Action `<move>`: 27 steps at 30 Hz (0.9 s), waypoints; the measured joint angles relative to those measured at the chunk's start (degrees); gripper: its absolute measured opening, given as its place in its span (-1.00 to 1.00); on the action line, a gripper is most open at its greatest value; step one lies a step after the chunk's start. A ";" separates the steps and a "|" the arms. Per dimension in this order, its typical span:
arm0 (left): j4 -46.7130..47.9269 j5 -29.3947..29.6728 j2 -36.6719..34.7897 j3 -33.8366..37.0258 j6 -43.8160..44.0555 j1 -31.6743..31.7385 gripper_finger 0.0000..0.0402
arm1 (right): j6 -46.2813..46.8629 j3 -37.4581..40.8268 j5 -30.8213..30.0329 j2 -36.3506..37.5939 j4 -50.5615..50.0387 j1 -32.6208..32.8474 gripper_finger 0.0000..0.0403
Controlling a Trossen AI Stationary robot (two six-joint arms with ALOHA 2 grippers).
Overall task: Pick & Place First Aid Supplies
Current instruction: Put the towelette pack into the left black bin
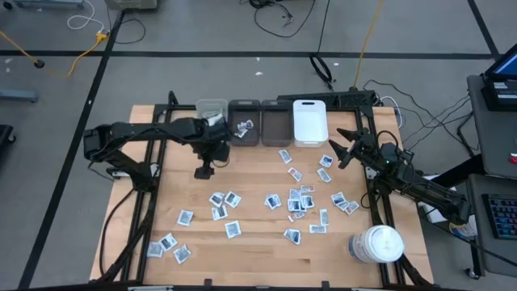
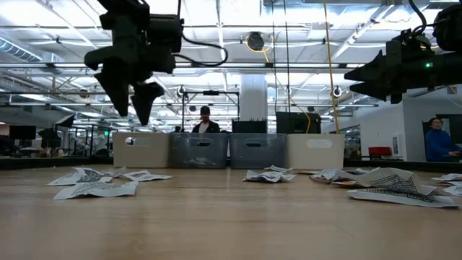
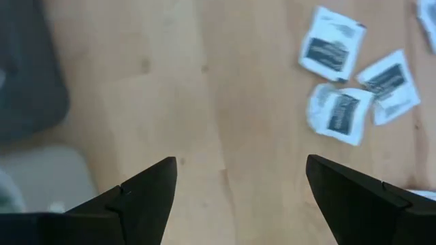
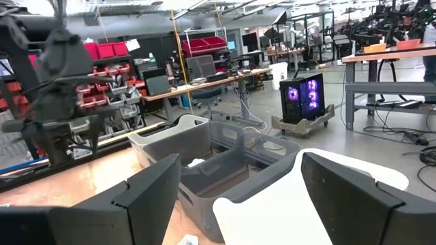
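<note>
Left gripper (image 1: 204, 170): fingers spread, empty, raised near the bench's far edge, beside the bins (image 1: 260, 123).
Right gripper (image 1: 338, 148): fingers parted, empty, near the far right corner.
Sachets (image 1: 296, 200): flat, crinkled, white with dark print, scattered mid-bench, apart from both grippers.

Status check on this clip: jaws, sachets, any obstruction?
Left gripper jaws open, empty, above bare wood. Right gripper open, raised near white bin. Sachets scattered on table. Nothing blocking.
</note>
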State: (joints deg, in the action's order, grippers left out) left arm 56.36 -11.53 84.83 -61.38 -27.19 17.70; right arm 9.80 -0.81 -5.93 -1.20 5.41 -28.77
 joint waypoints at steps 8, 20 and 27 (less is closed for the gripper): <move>4.18 1.56 5.45 -4.32 0.20 -7.78 0.65 | 0.00 0.01 0.01 0.01 -0.02 -0.02 0.48; 6.90 3.67 15.13 -16.15 3.60 -18.38 0.65 | 0.00 -0.01 0.01 0.01 -0.04 -0.01 0.48; 7.85 3.67 18.05 -20.37 5.58 -21.66 0.65 | 0.00 -0.01 0.00 0.01 -0.04 -0.02 0.48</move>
State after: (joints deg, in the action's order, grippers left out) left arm 64.21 -7.86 102.88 -81.75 -21.61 -3.96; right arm 9.80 -0.82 -5.93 -1.19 5.37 -28.79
